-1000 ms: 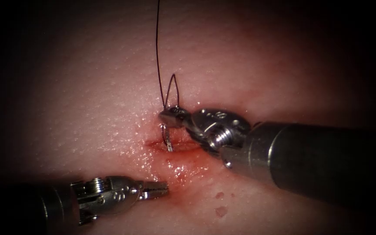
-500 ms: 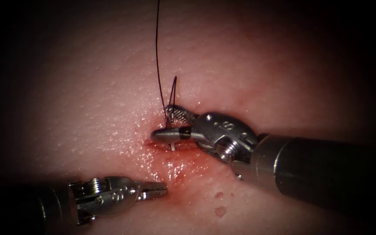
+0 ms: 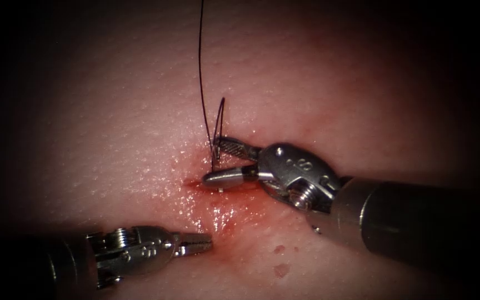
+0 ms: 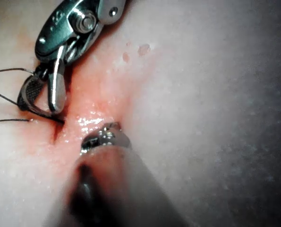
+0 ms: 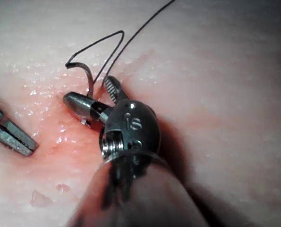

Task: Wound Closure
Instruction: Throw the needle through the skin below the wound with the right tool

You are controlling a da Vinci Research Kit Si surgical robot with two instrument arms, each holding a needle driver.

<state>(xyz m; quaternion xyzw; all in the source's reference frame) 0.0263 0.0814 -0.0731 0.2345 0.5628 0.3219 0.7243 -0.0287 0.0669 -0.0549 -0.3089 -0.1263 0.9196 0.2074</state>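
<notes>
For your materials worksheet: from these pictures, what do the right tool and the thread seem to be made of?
Right tool: apparently polished metal, silvery with bright glints; one jaw's inner face looks ridged. Thread: a thin dark strand, probably synthetic or coated; its material stays uncertain.

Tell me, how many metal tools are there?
2. Right tool, at the cut, fingers open around the needle stuck in the tissue; left tool, lower left, shut, holding nothing.

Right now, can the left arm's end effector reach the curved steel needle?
Probably not cleanly: pale pink tissue between is bare, but the right arm's open end effector straddles the curved steel needle, mostly buried.
</notes>
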